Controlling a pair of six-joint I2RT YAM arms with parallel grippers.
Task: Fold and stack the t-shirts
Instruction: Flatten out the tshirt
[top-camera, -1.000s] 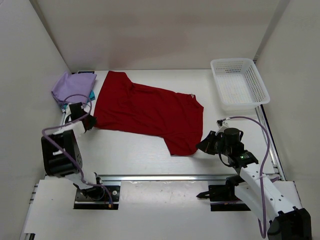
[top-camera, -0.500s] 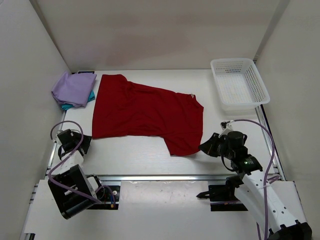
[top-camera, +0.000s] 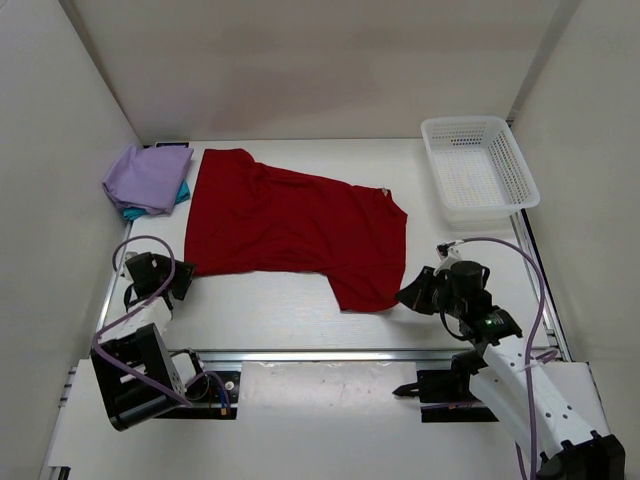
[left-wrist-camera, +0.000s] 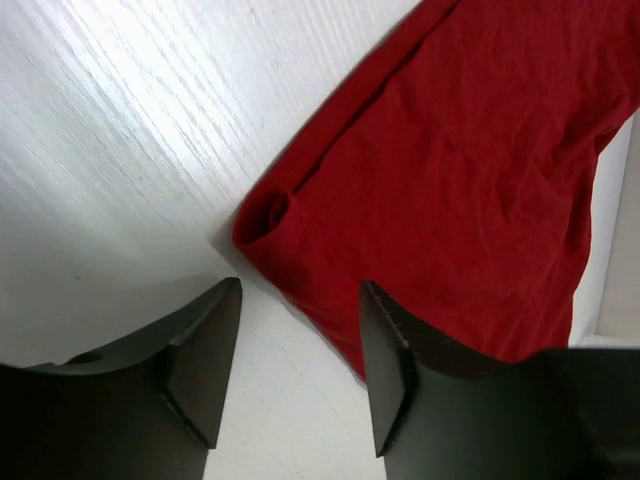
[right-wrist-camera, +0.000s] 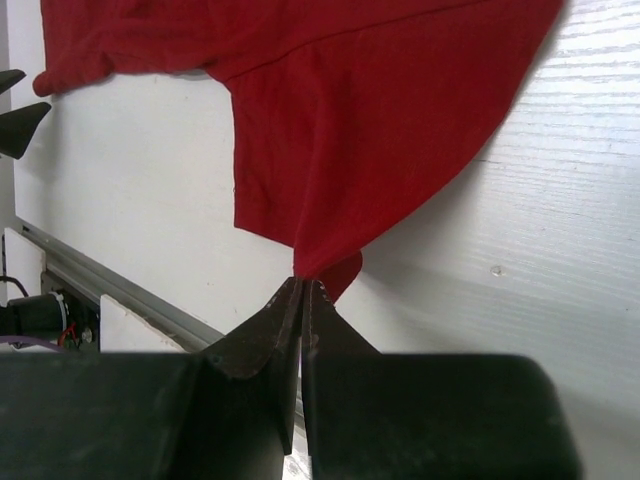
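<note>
**Left claw let go of the red shirt; right claw kept its pinch**

From above, the deep red short-sleeved t-shirt (top-camera: 290, 225) lay mid-table. Its left edge was squarer than a second before, when the left gripper (top-camera: 180, 280) had been at that corner. That claw had since let go, drawn back and edged in again, and it now sat just off the near-left corner. The right gripper (top-camera: 405, 297) held the near-right tip of the shirt. The lengthwise fold in half looked done to me, with more folding still ahead. The folded light lavender t-shirt (top-camera: 148, 178) sat at the far left on the teal t-shirt (top-camera: 183, 190), just beside the red one. The white plastic mesh basket (top-camera: 480, 165) stood well apart at the far right. Bare white tabletop (top-camera: 280, 310) ran between the near hem and the metal rail (top-camera: 330, 354), leaving room to work.

At the left wrist, the left gripper (left-wrist-camera: 300, 290) stood about half open with nothing in it. The rolled corner (left-wrist-camera: 265, 215) lay just ahead of the fingertips.

At the right wrist, the right gripper (right-wrist-camera: 305, 285) was pinched tight on a tip of the red cloth (right-wrist-camera: 350, 120), which fanned away from it. The rail (right-wrist-camera: 120, 290) ran close on one side.
</note>
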